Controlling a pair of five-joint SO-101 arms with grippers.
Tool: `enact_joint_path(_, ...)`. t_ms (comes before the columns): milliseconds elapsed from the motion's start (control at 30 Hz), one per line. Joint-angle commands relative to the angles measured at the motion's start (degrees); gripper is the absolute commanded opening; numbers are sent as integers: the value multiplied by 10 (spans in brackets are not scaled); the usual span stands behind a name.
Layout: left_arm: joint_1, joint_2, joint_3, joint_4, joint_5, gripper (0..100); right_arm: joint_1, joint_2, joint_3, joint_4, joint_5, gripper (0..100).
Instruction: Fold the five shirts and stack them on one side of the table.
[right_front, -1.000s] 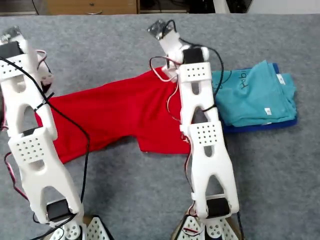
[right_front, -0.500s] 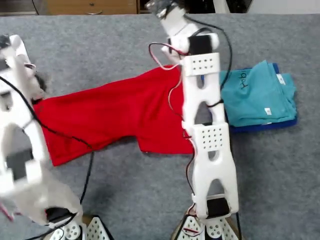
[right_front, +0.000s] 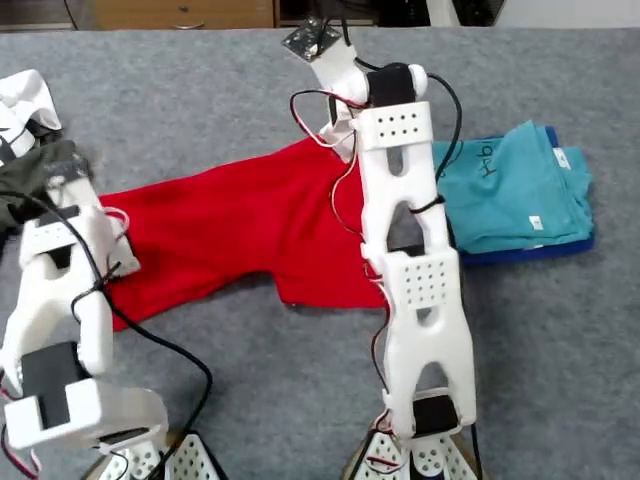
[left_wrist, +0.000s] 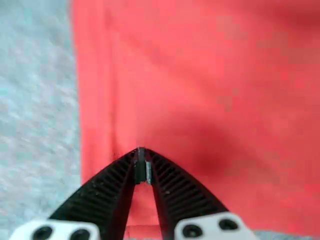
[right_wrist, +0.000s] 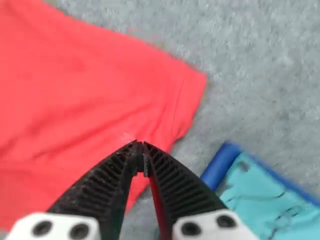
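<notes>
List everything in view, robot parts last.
red shirt: 1, red, spread mid-table.
teal shirt: 1, teal, folded, on the blue shirt, table's right.
blue shirt: 1, blue, folded, under the teal shirt.
table: 1, grey cover.
cabinet: 1, wooden, beyond the far edge.
left arm: 1, white.
right arm: 1, white.
left gripper: 1, black, jaws shut on the red shirt.
right gripper: 1, black, jaws shut, over the red shirt.

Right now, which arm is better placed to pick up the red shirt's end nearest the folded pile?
Right. The right pincer sits shut over that end of the red shirt, with the folded pile just beside it. The left pincer is at the shirt's left end.
</notes>
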Motion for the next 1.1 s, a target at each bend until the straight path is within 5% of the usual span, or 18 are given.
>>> enact_joint_path(0, 6, -20, 29, -6, 13, 19, -15, -122, 208, -4, -11, 2)
enact_joint_path(233, 18, -87, 89, -9, 17, 19, -14, -184, 454, -181, -12, 2)
enact_joint_path(467, 19, -87, 92, -9, 13, 19, 52, -96, 481, -251, -8, 2)
enact_joint_path(767, 14, -90, 103, -9, -32, 19, 129, 7, 291, -159, 26, 2)
enact_joint_path(1067, 1, -108, 95, 18, -41, 19, 62, 29, 65, 8, 47, 2)
